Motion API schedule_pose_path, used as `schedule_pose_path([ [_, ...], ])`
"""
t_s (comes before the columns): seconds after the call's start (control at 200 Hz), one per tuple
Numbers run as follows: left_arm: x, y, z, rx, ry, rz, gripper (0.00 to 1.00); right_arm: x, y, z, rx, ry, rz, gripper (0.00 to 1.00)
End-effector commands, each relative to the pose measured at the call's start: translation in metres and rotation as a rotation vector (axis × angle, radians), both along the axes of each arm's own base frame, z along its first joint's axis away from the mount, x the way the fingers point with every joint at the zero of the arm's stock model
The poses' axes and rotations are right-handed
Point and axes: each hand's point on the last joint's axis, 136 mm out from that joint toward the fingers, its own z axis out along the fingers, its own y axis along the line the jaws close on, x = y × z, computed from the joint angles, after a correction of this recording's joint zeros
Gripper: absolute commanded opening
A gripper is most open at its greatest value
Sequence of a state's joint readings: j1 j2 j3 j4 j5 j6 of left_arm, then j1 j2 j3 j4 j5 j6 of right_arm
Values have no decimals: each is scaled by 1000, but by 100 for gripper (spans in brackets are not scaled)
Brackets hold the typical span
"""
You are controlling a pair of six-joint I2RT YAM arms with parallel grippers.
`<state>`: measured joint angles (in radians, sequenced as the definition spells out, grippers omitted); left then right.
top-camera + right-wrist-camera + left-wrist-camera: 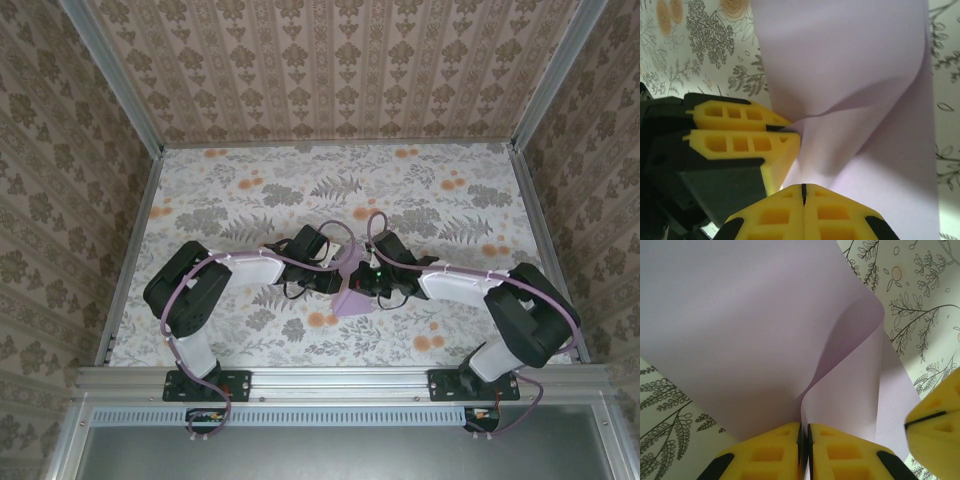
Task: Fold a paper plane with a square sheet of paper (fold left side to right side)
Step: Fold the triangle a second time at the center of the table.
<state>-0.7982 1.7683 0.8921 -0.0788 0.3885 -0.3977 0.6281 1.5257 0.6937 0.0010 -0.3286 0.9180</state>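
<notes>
Paper plane (355, 300) | edges pinched: left end effector (804, 429), right end effector (803, 189)

Bright, soft, even light; gentle shadow where the paper (855, 340) curls; top view's edges splay, wide-angle.

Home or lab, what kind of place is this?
Probably a lab test cell dressed as a room: aluminium frame, wallpapered panel walls, floral-print tabletop.

Paper plane (354, 303) partly hidden overhead, cropped by the top edge in both wrist views.
</notes>
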Motion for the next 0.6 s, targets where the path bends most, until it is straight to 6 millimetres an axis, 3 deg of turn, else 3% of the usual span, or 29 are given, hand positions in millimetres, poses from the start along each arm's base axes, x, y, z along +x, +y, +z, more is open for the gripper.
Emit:
schedule_pose_path([
  [0.0,-6,4,-9,52,19,-24,14,14,13,11,49,-28,6,0],
  [0.225,-7,4,-10,56,17,-28,14,19,16,2,24,-12,12,0],
  [0.595,-6,3,-10,57,17,-30,14,10,5,-24,-54,39,15,0],
])
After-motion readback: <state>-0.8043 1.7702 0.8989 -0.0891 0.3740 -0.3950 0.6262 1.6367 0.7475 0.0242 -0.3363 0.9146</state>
